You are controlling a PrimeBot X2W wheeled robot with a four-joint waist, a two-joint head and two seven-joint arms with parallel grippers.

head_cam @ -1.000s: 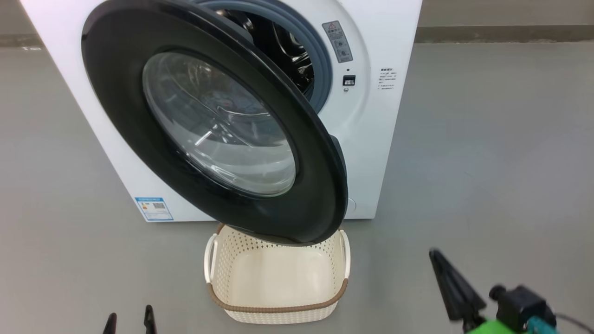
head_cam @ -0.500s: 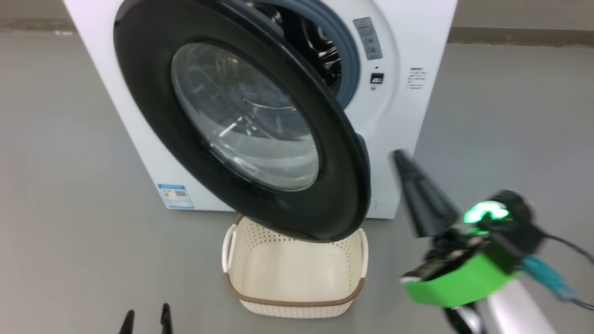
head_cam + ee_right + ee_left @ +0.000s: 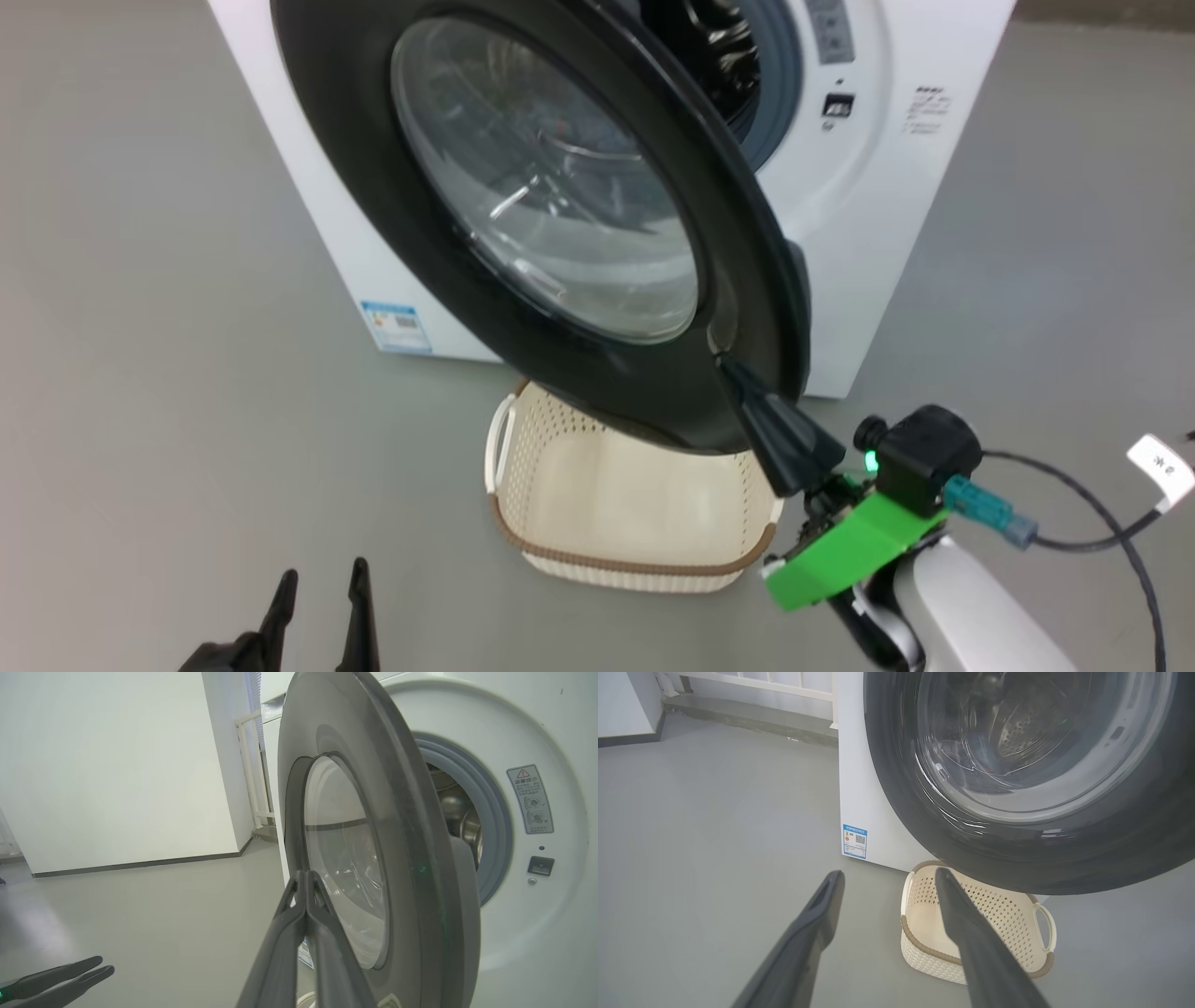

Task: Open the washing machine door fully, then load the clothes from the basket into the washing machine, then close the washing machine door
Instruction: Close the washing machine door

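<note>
Round glass door (image 3: pixel 551 187), glossy black rim: half open, overhanging the cream perforated plastic basket (image 3: pixel 635 565) before the white front-loading washing machine (image 3: pixel 868 233).
Right hand (image 3: pixel 728 366): fingers pressed together, tip at the door's outer face; contact unclear.
Left hand (image 3: pixel 322 571): fingers spread, low.
Handling: likely closing; push steadily near the free edge until latched.

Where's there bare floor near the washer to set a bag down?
Grey floor left of the white front-loading washing machine and cream perforated basket is bare. Crowded: the black-rimmed glass door overhangs the basket, right hand at its edge.
</note>
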